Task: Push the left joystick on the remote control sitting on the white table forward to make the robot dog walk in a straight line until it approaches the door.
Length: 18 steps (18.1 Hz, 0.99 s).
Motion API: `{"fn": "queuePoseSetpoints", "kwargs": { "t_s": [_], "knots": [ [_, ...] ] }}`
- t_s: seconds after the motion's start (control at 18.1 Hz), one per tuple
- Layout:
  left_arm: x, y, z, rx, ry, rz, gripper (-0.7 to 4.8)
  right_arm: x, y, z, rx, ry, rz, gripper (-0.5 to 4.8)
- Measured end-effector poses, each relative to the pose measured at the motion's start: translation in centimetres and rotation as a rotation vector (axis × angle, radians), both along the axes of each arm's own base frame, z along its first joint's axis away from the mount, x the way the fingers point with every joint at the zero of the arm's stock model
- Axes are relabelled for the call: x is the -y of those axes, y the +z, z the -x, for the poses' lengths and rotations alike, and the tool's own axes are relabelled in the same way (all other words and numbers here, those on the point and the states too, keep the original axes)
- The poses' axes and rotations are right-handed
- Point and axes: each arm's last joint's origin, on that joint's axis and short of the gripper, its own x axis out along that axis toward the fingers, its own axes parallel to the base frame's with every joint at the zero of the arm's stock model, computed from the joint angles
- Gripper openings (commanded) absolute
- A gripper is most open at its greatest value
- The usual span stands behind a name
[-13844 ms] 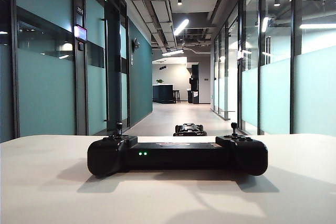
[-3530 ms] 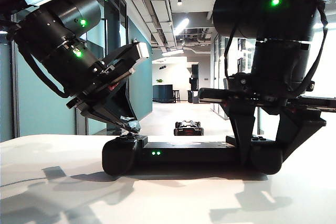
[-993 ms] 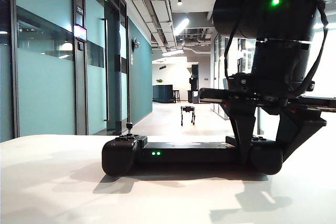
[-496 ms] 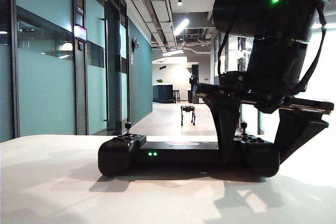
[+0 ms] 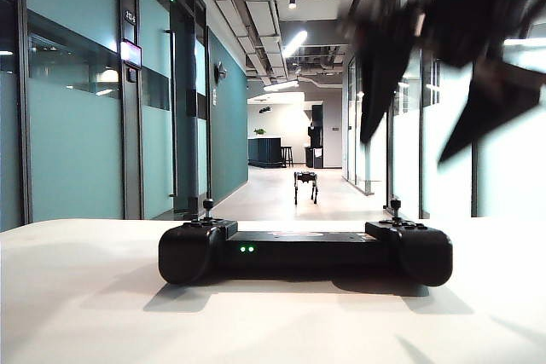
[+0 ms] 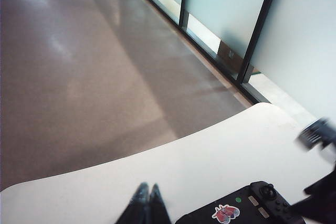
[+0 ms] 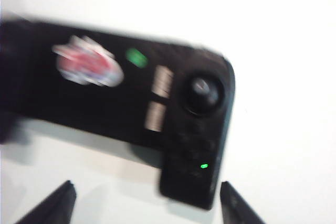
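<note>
Two pincers (image 5: 426, 100) (image 6: 147, 195), one remote control (image 5: 304, 251), one robot dog (image 5: 305, 185).

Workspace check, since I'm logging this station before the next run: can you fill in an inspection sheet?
Surface: white table, smooth, bare around the controller.
Job's things: remote control flat on the table, green lights on; left joystick upright, untouched; robot dog standing down the corridor.
Clutter: nothing seen.
Grippers: right gripper open, raised above the controller's right end; left gripper shut, over the table, off the controller.
Cables: nothing seen.
Surroundings: glass-walled corridor, ceiling lights on.
</note>
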Motion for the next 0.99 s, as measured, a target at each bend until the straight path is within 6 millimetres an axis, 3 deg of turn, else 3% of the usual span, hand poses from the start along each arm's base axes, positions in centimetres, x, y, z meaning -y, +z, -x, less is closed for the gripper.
{"fn": "queuePoseSetpoints", "kwargs": {
  "t_s": [0.11,0.22,0.28,0.5,0.77,0.99],
  "knots": [
    [0.0,0.0,0.0,-0.001,0.0,0.0,-0.05,0.9,2.2,1.3,0.079,0.0,-0.055,2.01],
    [0.0,0.0,0.0,-0.003,0.001,0.002,-0.06,1.7,3.9,2.5,0.15,0.0,-0.105,0.26],
    [0.0,0.0,0.1,-0.004,0.001,0.002,-0.06,2.1,4.6,2.9,0.176,0.0,-0.123,-0.05],
    [-0.5,-1.9,0.9,-0.053,0.004,-0.006,-0.05,3.7,6.7,5.1,0.395,0.14,-0.03,-0.06],
    [-1.3,-6.2,2.3,0.025,0.003,0.038,-0.06,5.0,3.5,6.8,0.688,0.173,-0.064,-0.05],
    [-1.3,-10.2,2.4,0.07,-0.007,0.049,-0.06,5.4,2.3,7.0,0.729,0.129,-0.053,-0.05]
  ]
}}
